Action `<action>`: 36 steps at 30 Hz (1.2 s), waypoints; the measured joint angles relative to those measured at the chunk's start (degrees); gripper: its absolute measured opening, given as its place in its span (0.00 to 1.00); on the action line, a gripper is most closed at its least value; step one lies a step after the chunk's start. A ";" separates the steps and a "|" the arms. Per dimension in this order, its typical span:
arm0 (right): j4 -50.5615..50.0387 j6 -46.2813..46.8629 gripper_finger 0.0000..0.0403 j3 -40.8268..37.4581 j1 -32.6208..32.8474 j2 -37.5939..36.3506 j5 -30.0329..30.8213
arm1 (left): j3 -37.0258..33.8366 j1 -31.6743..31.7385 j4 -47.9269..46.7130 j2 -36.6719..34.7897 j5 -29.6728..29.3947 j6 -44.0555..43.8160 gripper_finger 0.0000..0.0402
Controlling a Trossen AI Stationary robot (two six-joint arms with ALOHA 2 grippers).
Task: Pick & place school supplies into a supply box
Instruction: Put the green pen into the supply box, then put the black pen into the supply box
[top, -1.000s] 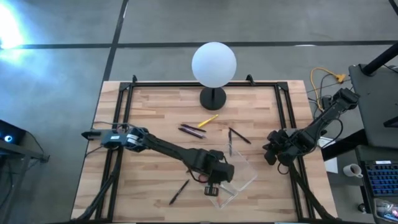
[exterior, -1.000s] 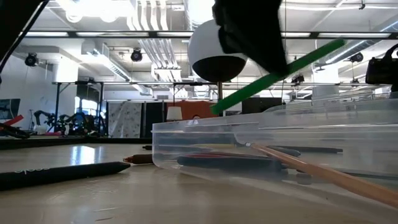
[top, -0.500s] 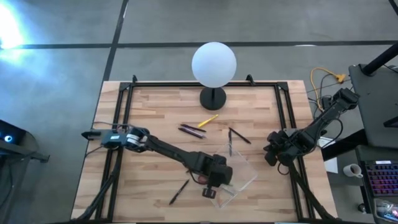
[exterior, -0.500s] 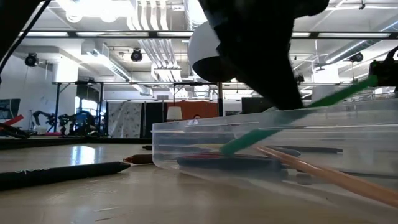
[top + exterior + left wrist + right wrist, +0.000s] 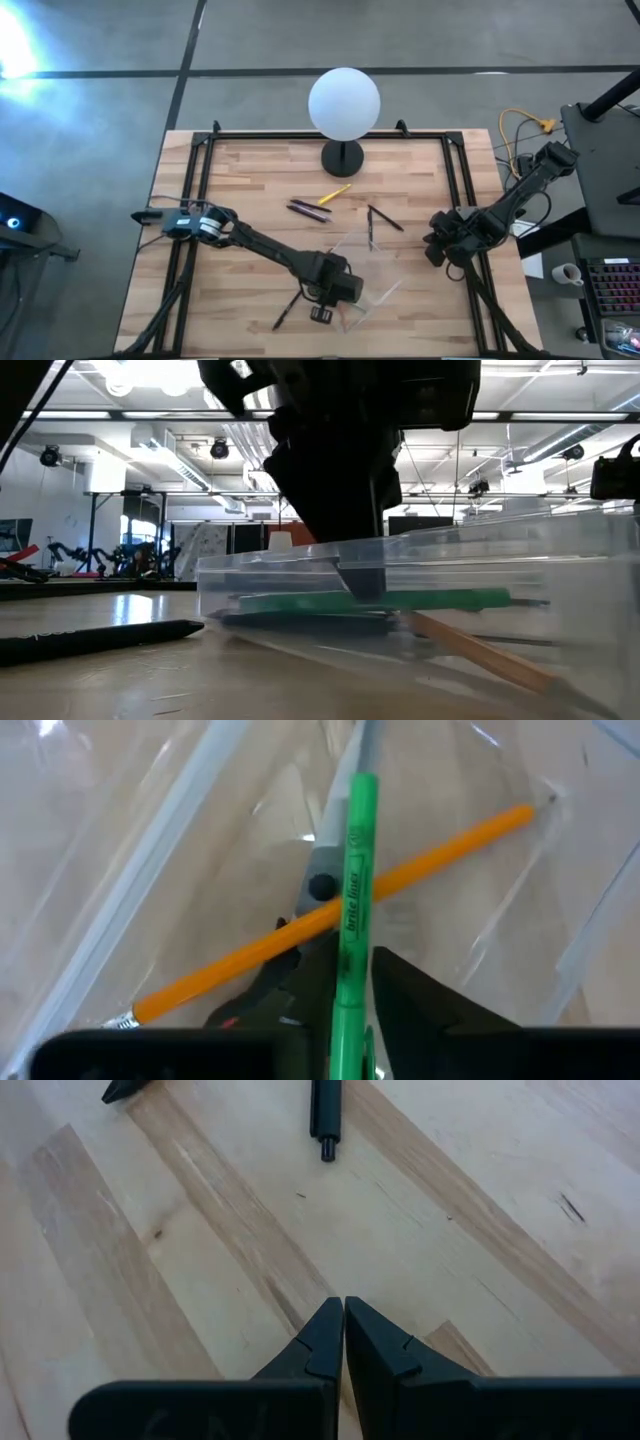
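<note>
The clear supply box (image 5: 385, 268) sits near the table's front, right of centre. A bright green marker (image 5: 352, 870) lies level in it (image 5: 400, 600), across a yellow pencil (image 5: 440, 845) and the scissors (image 5: 318, 888). My left gripper (image 5: 352, 952) reaches down into the box (image 5: 328, 300), open, with one finger on each side of the marker's near part. My right gripper (image 5: 343, 1315) is shut on nothing and hangs low at the table's right edge (image 5: 437, 246). My left gripper's fingers (image 5: 400, 985) come from above, slanting down, and stand close on each side of the green marker's near part (image 5: 350, 935), in line with it. Whether they touch it, I cannot tell. The marker rests level on the pencil and scissors.
On the bare wood lie a yellow pencil (image 5: 335, 193), two purplish pens (image 5: 308, 209), two dark pens (image 5: 383, 218) beyond the box and one dark pen (image 5: 288, 309) left of it. A white globe lamp (image 5: 344, 100) stands at the far edge.
My left gripper has come down into the box, moving toward the table's left and near edges, and has opened a little. The green marker was held slanting above the rim and now lies level inside. The box has slid slightly leftward.
</note>
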 joint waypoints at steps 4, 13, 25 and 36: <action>2.39 -2.34 0.02 -0.02 0.00 1.99 2.38 | 1.16 -0.02 -1.04 0.00 -0.01 -3.73 0.25; 8.75 -7.83 0.02 -0.02 0.02 9.88 6.08 | 10.20 -0.02 -4.22 0.00 -0.26 -9.07 0.43; 8.90 -7.80 0.02 -0.02 0.02 17.82 6.05 | 13.11 -0.04 -5.17 -0.67 -0.15 -13.15 0.53; 10.68 -1.34 0.02 -0.02 -2.60 18.31 4.27 | 13.11 0.48 -9.88 -2.19 -0.45 -40.06 0.53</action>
